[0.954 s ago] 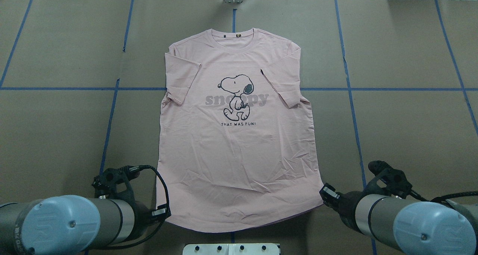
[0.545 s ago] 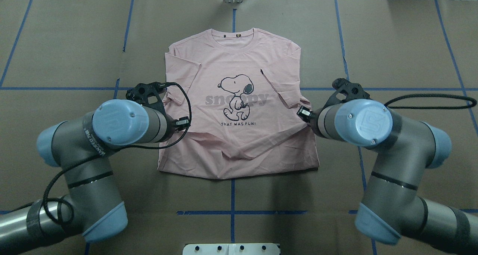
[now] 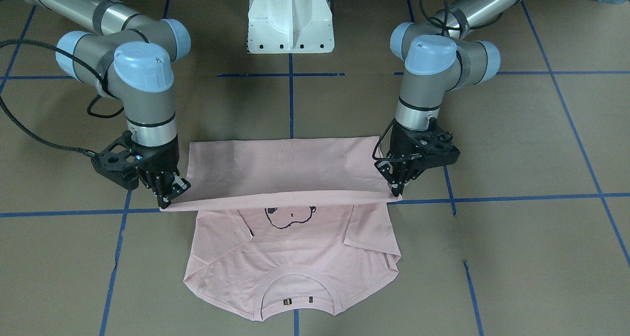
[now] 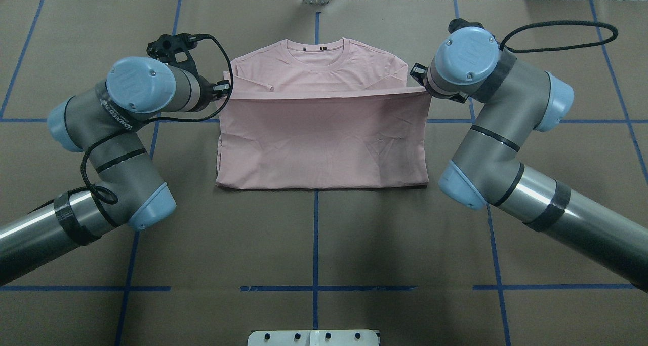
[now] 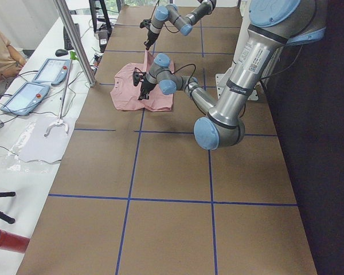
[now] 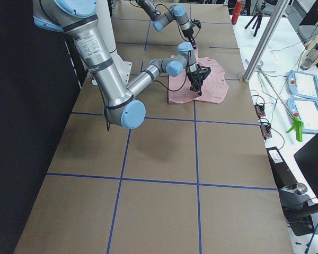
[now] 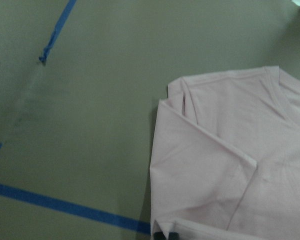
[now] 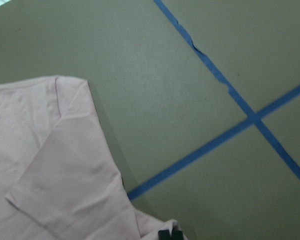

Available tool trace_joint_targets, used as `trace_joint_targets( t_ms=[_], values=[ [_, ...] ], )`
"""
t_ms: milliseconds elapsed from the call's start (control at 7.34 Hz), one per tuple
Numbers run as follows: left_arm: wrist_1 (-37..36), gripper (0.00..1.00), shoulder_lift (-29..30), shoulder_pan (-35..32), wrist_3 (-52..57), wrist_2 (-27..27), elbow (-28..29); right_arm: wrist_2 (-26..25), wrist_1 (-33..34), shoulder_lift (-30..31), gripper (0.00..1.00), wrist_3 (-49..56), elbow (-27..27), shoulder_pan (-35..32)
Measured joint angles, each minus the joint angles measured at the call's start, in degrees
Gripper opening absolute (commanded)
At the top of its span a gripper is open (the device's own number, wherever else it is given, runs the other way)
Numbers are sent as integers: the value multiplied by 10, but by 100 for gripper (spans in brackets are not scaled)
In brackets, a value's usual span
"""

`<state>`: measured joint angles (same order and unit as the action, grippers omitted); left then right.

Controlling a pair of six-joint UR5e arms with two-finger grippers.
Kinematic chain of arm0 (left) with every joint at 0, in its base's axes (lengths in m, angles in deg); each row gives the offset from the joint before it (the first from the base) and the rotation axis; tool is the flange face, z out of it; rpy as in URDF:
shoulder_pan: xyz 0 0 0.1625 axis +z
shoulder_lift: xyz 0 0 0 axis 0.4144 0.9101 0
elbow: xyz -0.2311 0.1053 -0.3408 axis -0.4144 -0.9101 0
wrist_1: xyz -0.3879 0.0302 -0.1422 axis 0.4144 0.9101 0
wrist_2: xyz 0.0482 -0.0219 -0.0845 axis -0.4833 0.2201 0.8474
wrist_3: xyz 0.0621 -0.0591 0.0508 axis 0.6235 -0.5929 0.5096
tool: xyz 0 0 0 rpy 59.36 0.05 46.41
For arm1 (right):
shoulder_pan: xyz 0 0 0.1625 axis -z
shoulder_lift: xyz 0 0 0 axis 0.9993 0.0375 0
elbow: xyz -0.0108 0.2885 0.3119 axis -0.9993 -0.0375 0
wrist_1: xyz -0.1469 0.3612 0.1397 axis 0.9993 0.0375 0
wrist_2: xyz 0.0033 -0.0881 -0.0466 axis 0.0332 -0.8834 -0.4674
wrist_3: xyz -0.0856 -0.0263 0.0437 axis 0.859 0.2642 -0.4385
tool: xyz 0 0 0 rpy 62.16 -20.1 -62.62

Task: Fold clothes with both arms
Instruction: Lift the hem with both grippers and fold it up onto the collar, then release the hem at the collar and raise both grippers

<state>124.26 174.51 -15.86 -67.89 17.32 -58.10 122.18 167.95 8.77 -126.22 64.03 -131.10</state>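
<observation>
The T-shirt [image 4: 321, 143] lies on the surface [image 4: 324, 244], its lower half doubled toward the collar. The left hand [image 3: 396, 191] and the right hand [image 3: 170, 198] each clench one hem corner, holding the hem taut above the print.

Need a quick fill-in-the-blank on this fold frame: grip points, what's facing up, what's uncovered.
1. The left gripper and right gripper are each shut on a corner of the T-shirt's ____.
2. In the overhead view, the folded-over layer shows the shirt's plain ____ side.
3. The ribbed ____ lies uncovered beyond the lifted edge.
Missing words: hem, back, collar.
</observation>
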Motion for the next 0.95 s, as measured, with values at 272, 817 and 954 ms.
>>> trace_joint_targets(
  t_ms=[272,817,954],
  values=[
    [32,0,33,-8,5,-24,55,1,-1,-66,0,9,-85,-12],
    [149,0,75,-17,19,-59,198,0,-73,-118,0,14,-211,-23],
    [164,0,81,-19,20,-61,216,0,-84,-128,0,15,-236,-25]
  ],
)
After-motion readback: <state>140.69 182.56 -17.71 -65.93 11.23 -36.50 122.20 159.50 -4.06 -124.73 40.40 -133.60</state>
